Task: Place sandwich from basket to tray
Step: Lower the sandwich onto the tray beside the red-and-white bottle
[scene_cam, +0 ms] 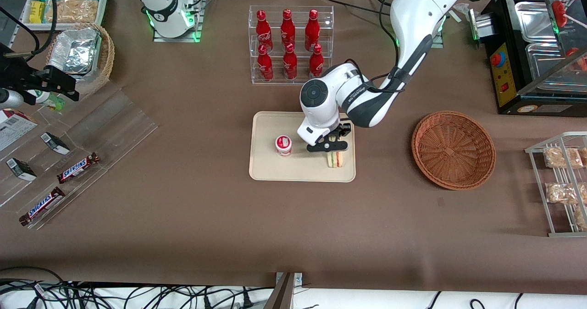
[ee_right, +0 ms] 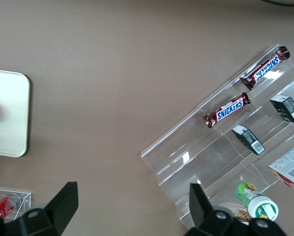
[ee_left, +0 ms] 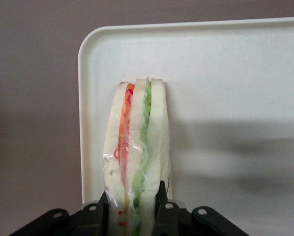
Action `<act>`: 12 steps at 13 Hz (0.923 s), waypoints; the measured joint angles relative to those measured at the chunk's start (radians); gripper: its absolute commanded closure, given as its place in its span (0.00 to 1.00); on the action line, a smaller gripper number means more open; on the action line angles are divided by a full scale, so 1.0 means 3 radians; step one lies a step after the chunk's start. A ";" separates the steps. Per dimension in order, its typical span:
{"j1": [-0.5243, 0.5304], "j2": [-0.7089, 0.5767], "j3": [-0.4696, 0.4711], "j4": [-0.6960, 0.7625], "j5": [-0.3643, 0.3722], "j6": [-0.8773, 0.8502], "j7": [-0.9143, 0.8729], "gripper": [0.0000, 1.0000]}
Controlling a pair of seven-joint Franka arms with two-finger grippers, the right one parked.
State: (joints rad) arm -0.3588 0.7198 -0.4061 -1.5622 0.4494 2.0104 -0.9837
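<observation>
Snickers bars (scene_cam: 42,206); jaws (scene_cam: 334,151) gripping sandwich (scene_cam: 335,159).

Left arm's gripper (scene_cam: 335,151) points downward, fingers closed.

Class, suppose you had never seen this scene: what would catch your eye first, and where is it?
The white working arm's pincer, shut on the striped sandwich, hangs over the cream tray beside a red-lidded cup. The woven basket sits toward the working arm's end, with nothing in it. Six red bottles stand farther from the camera.
</observation>
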 measured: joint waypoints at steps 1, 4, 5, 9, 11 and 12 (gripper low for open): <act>-0.0005 0.0000 0.0000 0.0001 0.0000 0.0001 -0.0016 0.64; -0.0042 0.0000 0.0000 0.0003 0.0000 0.0002 -0.0048 0.64; -0.0053 0.0000 0.0000 0.0008 0.0000 0.0003 -0.0053 0.64; -0.0090 0.0020 0.0000 0.0016 0.0000 0.0006 -0.0067 0.57; -0.0092 0.0030 0.0000 0.0025 0.0000 0.0010 -0.0072 0.38; -0.0092 0.0032 0.0000 0.0030 0.0000 0.0027 -0.0074 0.18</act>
State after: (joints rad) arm -0.3864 0.7293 -0.4060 -1.5532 0.4494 2.0184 -1.0058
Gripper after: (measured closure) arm 0.559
